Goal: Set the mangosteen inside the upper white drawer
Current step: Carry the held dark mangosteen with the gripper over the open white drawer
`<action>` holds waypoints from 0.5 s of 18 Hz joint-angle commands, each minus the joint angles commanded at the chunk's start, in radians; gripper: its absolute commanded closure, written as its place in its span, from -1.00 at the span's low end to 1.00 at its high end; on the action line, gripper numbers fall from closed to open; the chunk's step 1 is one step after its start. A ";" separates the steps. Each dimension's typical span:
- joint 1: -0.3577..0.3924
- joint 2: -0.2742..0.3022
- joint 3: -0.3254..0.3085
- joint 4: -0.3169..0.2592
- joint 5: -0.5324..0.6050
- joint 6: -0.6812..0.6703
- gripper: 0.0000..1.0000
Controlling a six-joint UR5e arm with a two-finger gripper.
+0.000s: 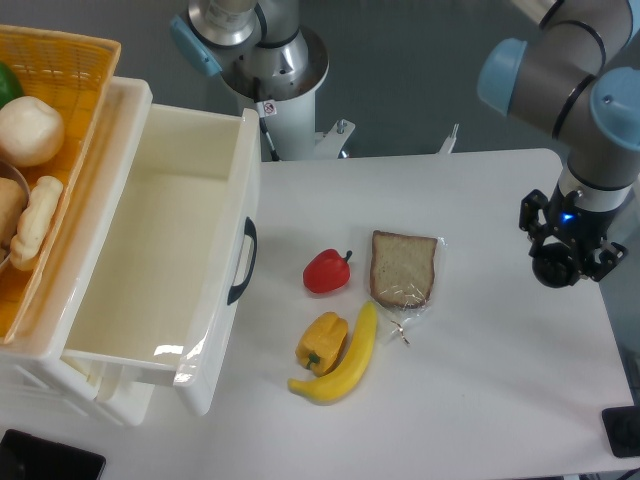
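Observation:
The mangosteen (553, 270), a small round near-black fruit, sits between the fingertips of my gripper (556, 266) at the right side of the table. The gripper points down and is shut on it, and its black body hides the top of the fruit. Whether the fruit rests on the table or hangs above it I cannot tell. The upper white drawer (215, 300) stands pulled out at the left, far from the gripper. Its dark curved handle (243, 262) faces the table, and nothing lies inside it.
A red pepper (326, 271), a bagged bread slice (404, 269), a yellow pepper (322, 340) and a banana (343, 358) lie mid-table between gripper and drawer. A yellow wicker basket (70, 60) with food sits on the cabinet at the far left. The arm's base (270, 60) stands behind.

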 joint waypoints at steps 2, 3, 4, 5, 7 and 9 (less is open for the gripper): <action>-0.008 0.000 0.002 0.003 -0.002 -0.005 0.65; -0.017 0.002 0.003 0.003 -0.002 -0.011 0.65; -0.023 0.003 0.005 0.003 -0.002 -0.018 0.64; -0.035 0.012 0.005 0.003 -0.002 -0.034 0.65; -0.055 0.037 0.000 0.002 -0.029 -0.080 0.67; -0.071 0.084 -0.018 0.000 -0.087 -0.113 0.73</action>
